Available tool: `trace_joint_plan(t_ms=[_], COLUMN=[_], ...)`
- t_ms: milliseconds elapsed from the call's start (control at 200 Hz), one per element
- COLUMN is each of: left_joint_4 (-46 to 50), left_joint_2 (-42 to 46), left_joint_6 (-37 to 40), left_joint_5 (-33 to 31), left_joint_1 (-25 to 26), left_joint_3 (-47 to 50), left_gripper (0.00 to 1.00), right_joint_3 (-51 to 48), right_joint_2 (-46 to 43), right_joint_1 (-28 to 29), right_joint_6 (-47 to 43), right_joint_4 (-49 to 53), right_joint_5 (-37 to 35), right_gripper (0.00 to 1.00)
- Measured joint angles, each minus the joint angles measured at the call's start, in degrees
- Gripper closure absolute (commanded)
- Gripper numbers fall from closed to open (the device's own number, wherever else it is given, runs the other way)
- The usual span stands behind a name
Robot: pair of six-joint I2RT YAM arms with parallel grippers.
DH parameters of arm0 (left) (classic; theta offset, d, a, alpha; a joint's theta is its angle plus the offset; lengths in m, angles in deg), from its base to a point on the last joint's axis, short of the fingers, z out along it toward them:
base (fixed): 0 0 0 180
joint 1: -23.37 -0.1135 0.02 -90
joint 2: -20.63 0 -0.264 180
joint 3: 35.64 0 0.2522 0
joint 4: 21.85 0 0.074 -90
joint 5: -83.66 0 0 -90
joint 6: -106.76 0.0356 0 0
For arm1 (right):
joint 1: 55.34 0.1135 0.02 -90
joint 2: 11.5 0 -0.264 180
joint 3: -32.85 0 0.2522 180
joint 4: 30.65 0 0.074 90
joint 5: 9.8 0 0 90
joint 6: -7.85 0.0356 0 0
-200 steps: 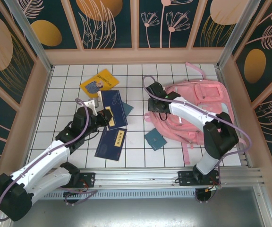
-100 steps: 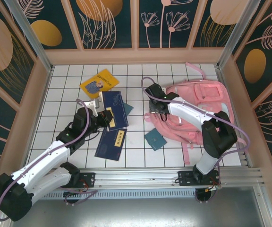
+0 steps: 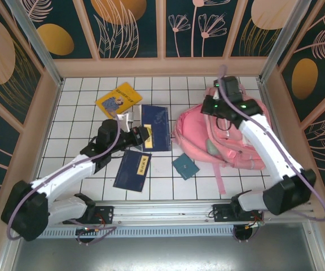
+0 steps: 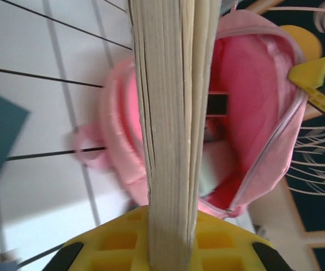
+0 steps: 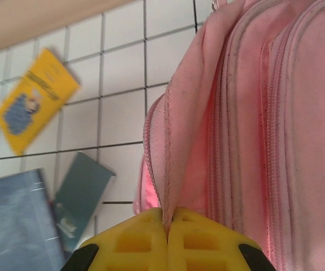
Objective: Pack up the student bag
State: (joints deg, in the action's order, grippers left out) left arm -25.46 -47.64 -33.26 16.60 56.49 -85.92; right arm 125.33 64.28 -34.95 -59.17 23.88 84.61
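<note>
The pink backpack [image 3: 238,148] lies on the right half of the white tiled table [image 3: 79,97], its main zip open and the mouth turned toward the centre. The right gripper [image 5: 167,224] is fully closed, pinching a fold of pink fabric at the rim of that opening. The left gripper [image 3: 143,134] is clamped on a blue book [image 3: 156,121], held just left of the backpack; in the left wrist view its page edge stands upright between the pads, facing the open mouth. A yellow book [image 3: 118,100], a second blue book [image 3: 133,169] and a small teal book [image 3: 185,166] lie flat on the tiles.
</note>
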Motion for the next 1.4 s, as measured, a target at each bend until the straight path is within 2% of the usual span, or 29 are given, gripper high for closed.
trace_joint_plan(t_ms=[135, 310, 530, 766, 966, 1126, 1296, 1361, 1401], left_joint_4=[-8.9, -20.8, -35.0, -35.0, -34.2, -27.2, -23.8, -23.2, -22.8], left_joint_2=[-10.0, -24.9, -44.0, -48.6, -56.7, -65.6, -72.1, -74.8, -76.8], left_joint_6=[-5.0, -13.4, -28.2, -32.7, -33.4, -31.7, -31.0, -31.1, -31.1], left_joint_5=[4.1, 6.3, 6.4, 4.9, 4.3, 3.1, 2.6, 2.3, 2.3], left_joint_1=[3.6, 8.2, 11.9, 16.7, 17.6, 18.2, 19.5, 20.4, 21.0], left_joint_3=[-5.6, -14.8, -22.1, -26.5, -40.2, -52.8, -62.2, -66.0, -69.2], left_gripper=[1.00, 1.00, 1.00, 1.00, 1.00, 1.00, 1.00, 0.93, 0.82], right_joint_3=[-0.9, -4.6, -6.1, -6.8, -11.0, -12.8, -13.0, -13.3, -13.5], right_joint_2=[-4.1, -5.6, -6.3, -6.5, -7.1, -7.2, -7.2, -7.2, -7.2], right_joint_1=[-5.0, -9.3, -12.8, -14.2, -14.3, -14.1, -14.0, -14.0, -13.9], right_joint_6=[-0.4, -0.1, 1.6, 4.8, 9.2, 12.2, 14.0, 14.8, 15.1], right_joint_4=[0.3, -0.5, -2.8, -5.5, -11.3, -14.4, -16.3, -17.2, -18.0], right_joint_5=[8.6, 18.1, 23.6, 26.7, 30.1, 31.3, 31.2, 31.3, 31.2], right_gripper=[1.00, 1.00, 1.00, 1.00, 1.00, 1.00, 1.00, 1.00, 1.00])
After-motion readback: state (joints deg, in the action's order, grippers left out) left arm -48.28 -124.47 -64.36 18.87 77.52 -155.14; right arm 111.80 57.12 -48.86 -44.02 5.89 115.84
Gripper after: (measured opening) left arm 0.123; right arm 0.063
